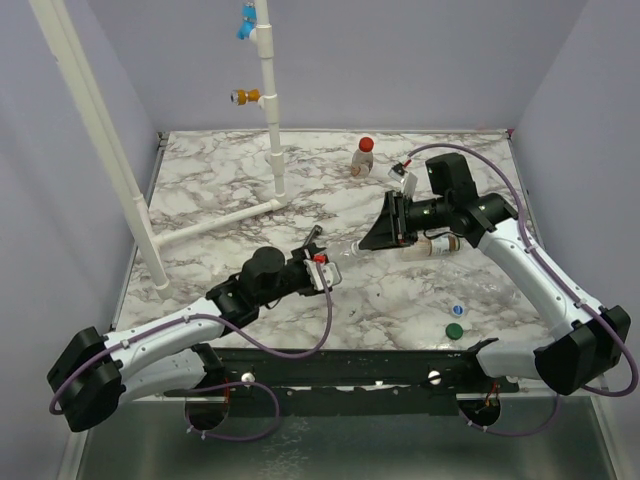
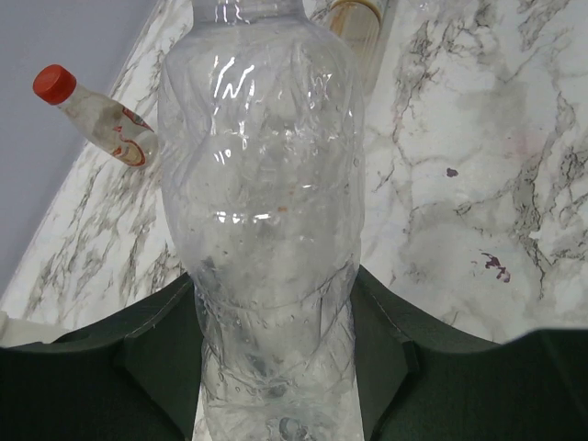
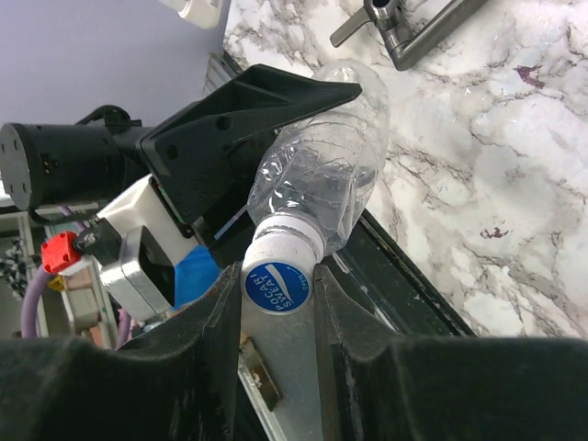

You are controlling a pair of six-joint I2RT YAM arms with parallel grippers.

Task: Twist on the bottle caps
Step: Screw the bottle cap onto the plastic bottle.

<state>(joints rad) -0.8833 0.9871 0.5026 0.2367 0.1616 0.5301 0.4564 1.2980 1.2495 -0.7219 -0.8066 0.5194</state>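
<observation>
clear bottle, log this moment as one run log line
left gripper: holding clear bottle | right gripper: shut on white-and-blue cap at its neck | green cap: loose, front right

Left arm point(image 1: 170, 335): stretched low from the near-left base, forearm angled right and away.
Left gripper point(image 1: 335, 262): fingers point(image 2: 156, 367) partly apart, clamped on both sides of a clear bottle point(image 2: 266, 184).
Right arm point(image 1: 530, 270): runs out from the near-right base, wrist bent back leftward.
Right gripper point(image 3: 276, 303): faces the left gripper, fingers point(image 3: 216, 349) nearly together, pinching the white-and-blue cap point(image 3: 278, 285).
</observation>
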